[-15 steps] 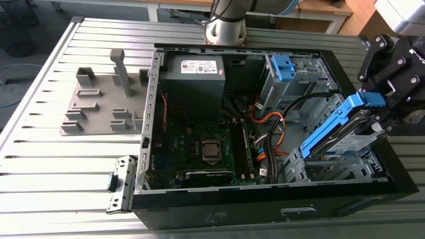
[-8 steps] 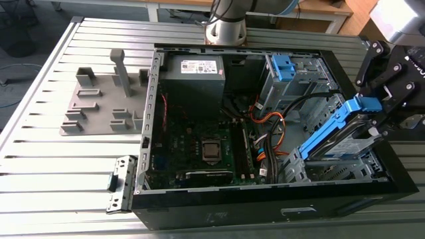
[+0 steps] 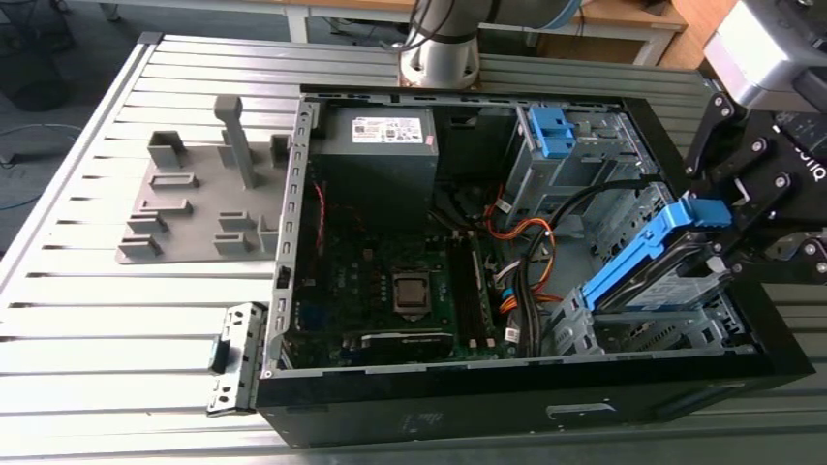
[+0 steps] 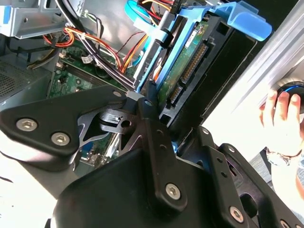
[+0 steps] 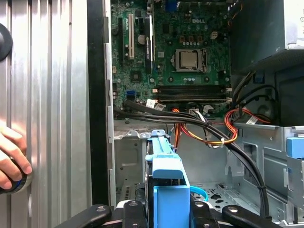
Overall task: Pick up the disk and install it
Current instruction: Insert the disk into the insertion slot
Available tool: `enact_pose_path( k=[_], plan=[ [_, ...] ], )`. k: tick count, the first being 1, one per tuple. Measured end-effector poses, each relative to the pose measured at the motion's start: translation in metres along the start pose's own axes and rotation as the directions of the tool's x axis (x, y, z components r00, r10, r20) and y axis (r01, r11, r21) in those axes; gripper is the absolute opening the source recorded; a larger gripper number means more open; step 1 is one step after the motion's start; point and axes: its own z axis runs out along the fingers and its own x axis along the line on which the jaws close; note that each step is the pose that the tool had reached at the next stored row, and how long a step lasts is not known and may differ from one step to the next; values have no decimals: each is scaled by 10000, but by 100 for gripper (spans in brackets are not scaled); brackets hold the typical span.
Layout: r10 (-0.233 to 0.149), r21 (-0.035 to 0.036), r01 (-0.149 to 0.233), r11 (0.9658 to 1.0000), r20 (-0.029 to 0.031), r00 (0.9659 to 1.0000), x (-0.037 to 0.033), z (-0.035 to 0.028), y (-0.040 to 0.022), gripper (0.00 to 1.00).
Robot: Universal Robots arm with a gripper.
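I see the fingers (image 4: 151, 124) clamped on the disk (image 3: 661, 260), one on each side of its blue frame (image 5: 166, 187). The disk hangs tilted, its lower end at the top of the metal drive cage (image 3: 646, 334), in the near corner of the open computer case (image 3: 517, 407) on the exterior view's right. I can't tell whether disk and cage touch. The case lies on the slatted worktop (image 3: 104, 310). A person's hand (image 5: 12, 164) rests on the worktop beside the case.

Slatted metal table (image 3: 77, 320), open computer case (image 3: 517, 407) (side panel off), grey, possibly plastic, fixture plate (image 3: 181, 242).
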Motion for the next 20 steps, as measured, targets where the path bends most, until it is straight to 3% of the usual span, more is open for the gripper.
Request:
enact_pose_path(
  k=[20],
  plan=[
    [0,0,0,10000,0,10000,7,91,-1,36]
  ],
)
